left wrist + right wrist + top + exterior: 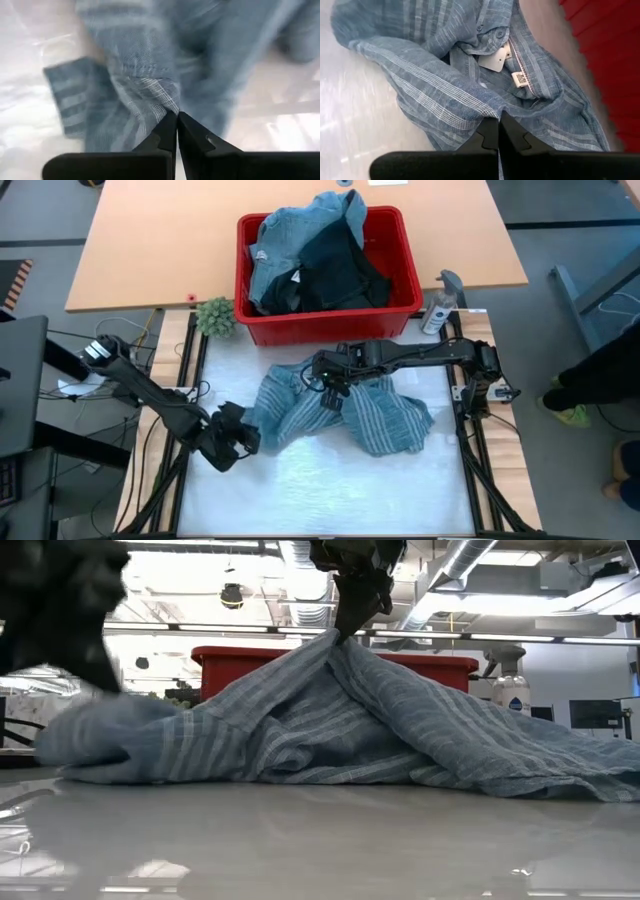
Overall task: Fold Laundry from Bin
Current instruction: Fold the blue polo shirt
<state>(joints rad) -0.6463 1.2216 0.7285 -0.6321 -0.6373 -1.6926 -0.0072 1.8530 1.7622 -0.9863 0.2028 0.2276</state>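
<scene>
I have one blue-grey striped shirt spread in a crumpled heap on the white tabletop, just in front of the red bin. My left end effector sits at the shirt's left edge, and the left wrist view shows its two fingers pressed together on a fold of the striped cloth. My right end effector is over the middle of the shirt; in the right wrist view its fingers are likewise clamped on a bunched fold.

Only the right wrist view gives me the collar area: two tags, a white card tag and a small sewn label, plus two buttons nearby. Only the low view shows height: the right end effector holds the cloth up in a peak, while the rest slopes down to the tabletop on both sides.

The high view alone shows the bin's contents: I count a light denim piece and darker garments piled inside, some denim hanging over the back rim. Beside the bin I see one small green plant on its left and one spray bottle on its right.
</scene>
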